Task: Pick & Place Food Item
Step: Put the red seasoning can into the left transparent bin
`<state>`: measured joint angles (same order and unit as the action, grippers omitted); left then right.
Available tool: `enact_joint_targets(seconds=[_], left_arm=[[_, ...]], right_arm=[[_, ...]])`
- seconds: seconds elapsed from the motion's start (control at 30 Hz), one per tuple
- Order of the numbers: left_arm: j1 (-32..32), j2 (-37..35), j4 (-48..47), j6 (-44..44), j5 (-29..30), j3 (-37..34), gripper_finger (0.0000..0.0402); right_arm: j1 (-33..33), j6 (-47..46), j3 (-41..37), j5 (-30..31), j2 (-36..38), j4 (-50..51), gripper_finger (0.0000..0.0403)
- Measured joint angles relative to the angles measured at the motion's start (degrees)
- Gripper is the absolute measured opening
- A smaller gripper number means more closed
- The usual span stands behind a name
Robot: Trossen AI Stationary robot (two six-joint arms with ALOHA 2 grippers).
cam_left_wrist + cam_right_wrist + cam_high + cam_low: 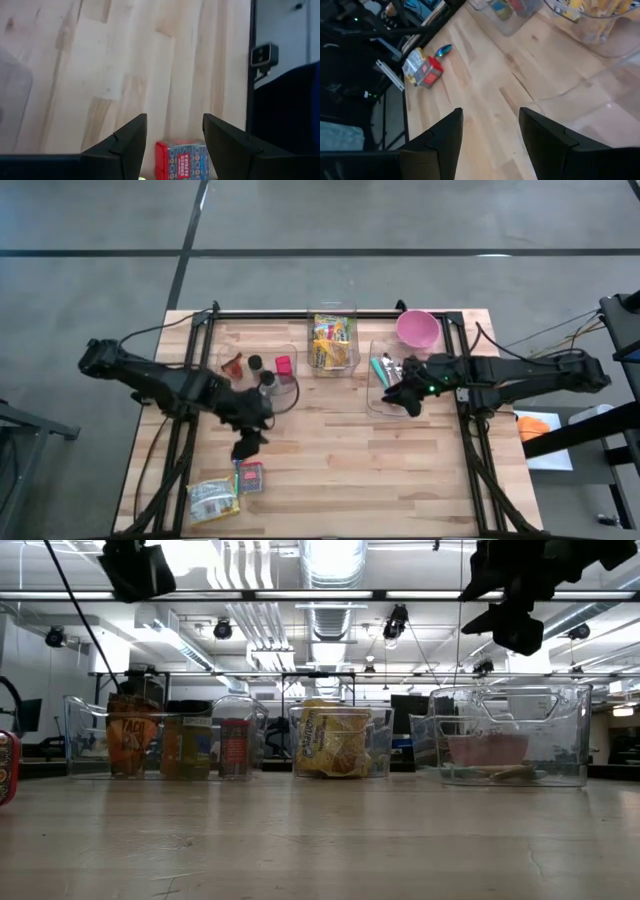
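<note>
A small red and blue box [249, 477] lies flat near the table's front left, beside a silvery food packet [213, 500]. My left gripper [246, 446] hovers open well above and behind the box. In the left wrist view, the box [183, 160] shows ahead between the fingers of my left gripper [175, 135], untouched. My right gripper [403, 396] hangs open in the air at the near edge of the right clear bin [377, 402]. In its wrist view my right gripper [490, 135] has only bare wood between the fingers, and the box and packet [422, 70] show far off.
Three clear bins stand along the far edge: a left one with jars and bottles [262, 367], a middle one with yellow packets [332, 345], and the right one with utensils, with a pink bowl [417, 330] just behind it. Bare wood [340, 450] lies in the middle and near right.
</note>
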<state>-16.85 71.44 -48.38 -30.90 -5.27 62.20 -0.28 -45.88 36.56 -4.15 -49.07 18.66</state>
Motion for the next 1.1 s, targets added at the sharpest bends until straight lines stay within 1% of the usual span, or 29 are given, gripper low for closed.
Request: enact_joint_targets(seconds=[0.1,0.17,0.23,0.33,0.43,0.5,0.53,0.67,0.77,0.9,1.1], left_arm=[[-4.06,0.0,0.09,-1.46,3.0,-1.07,0.0202],[-6.21,0.0,0.11,-6.84,3.14,-2.32,0.0202],[-7.37,0.0,0.09,-15.73,3.13,-3.87,0.0202],[-8.19,0.02,-0.07,-32.77,2.82,-6.87,0.0202],[-9.07,0.02,-0.3,-51.1,-0.18,-10.01,0.0202],[-10.74,0.02,0.77,-61.24,-0.99,-11.92,0.0202],[-11.66,0.02,2.24,-64.95,-0.95,-12.77,0.0202],[-15.13,0.02,10.14,-73.59,-0.33,-15.91,0.0202],[-16.99,0.04,13.18,-79.02,1.05,-17.78,0.0202],[-18.25,0.04,12.83,-85.57,1.05,-18.54,0.0202],[-18.31,0.02,12.38,-89.77,-1.55,-18.47,0.0203]], right_arm=[[2.78,-0.89,-0.42,3.08,0.17,-1.54,0.019],[4.71,-1.89,-0.37,5.11,0.07,-3.25,0.019],[6.75,-2.16,-0.15,6.65,-0.23,-5.14,0.019],[10.23,-0.38,1.46,8.95,-1.56,-6.5,0.019],[13.4,2.15,3.44,12.82,-3.59,-5.94,0.019],[14.72,2.66,4.74,15.07,-5.04,-5.72,0.019],[15.12,2.84,5.36,15.81,-5.81,-5.58,0.019],[15.44,4.34,7.55,16.33,-9.27,-5.64,0.019],[15.44,5.78,8.78,16.31,-12.06,-5.57,0.019],[15.44,6.44,10.0,14.73,-15.17,-5.56,0.019],[16.19,6.69,11.12,14.19,-18.09,-5.79,0.019]])
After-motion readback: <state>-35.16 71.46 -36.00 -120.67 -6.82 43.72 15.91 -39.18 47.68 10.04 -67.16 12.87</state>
